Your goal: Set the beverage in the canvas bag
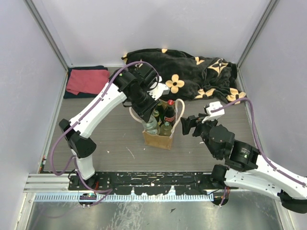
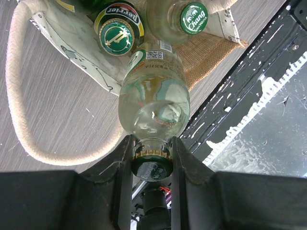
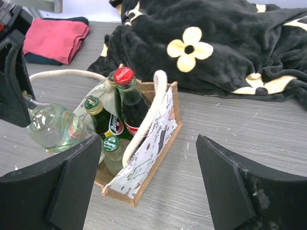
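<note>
Top view: the canvas bag (image 1: pixel 160 136) stands in the middle of the worktop (image 1: pixel 110 139), tan with white rope loops. The left gripper (image 1: pixel 151 114) covers part of its crowded mouth, so the bottles inside blur together. Only a red-capped bottle (image 1: pixel 169 103) stands out. The right gripper (image 1: pixel 188 125) sits just right of the bag, apart from it. A black flowered blanket (image 1: pixel 192 72) lies at upper middle and a red cloth (image 1: pixel 86 80) at upper left.

Left wrist view: the jaws are clamped on the neck of a clear bottle (image 2: pixel 153 96), beside its green cap. The bottle points away toward the bag's mouth, and its far end is hidden behind its own body. Beyond it are the caps of a Perrier bottle (image 2: pixel 116 32) and a Chang bottle (image 2: pixel 193 18). The bag is cut off at the top edge. A rope handle (image 2: pixel 14 96) loops down the left side.

Right wrist view: the jaws are spread wide with nothing between them, filling both lower corners. Here the bag's pale printed outer side shows. The clear bottle leans tilted over the bag's left rim. How deep it reaches cannot be told.
</note>
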`<action>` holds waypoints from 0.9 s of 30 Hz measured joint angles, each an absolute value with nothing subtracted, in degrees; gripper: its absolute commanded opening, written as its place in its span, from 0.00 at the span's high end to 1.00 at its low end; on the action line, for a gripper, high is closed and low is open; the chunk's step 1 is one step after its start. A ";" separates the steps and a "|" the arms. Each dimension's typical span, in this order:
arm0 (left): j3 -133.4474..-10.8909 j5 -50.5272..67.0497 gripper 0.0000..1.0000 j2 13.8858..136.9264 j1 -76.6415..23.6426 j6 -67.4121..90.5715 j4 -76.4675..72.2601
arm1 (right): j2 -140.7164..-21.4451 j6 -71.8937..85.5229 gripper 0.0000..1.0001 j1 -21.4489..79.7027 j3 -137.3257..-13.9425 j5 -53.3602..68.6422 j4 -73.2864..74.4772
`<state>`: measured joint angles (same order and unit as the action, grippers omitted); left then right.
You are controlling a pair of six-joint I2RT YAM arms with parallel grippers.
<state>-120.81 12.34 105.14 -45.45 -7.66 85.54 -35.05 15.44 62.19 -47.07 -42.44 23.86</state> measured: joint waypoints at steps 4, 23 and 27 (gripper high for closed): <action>-122.10 11.00 1.00 106.98 -46.33 -7.90 86.46 | -33.54 16.93 0.14 62.19 -47.07 -45.19 25.80; -121.97 6.33 1.00 111.28 -50.54 -8.36 86.61 | -27.94 20.99 0.13 62.19 -43.88 -48.69 31.05; -120.27 6.07 1.00 111.28 -51.18 -8.32 85.54 | -26.04 21.56 0.13 62.19 -43.07 -49.21 32.49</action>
<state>-120.27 6.07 111.28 -51.18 -8.32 85.54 -26.04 21.56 62.19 -43.07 -49.21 32.49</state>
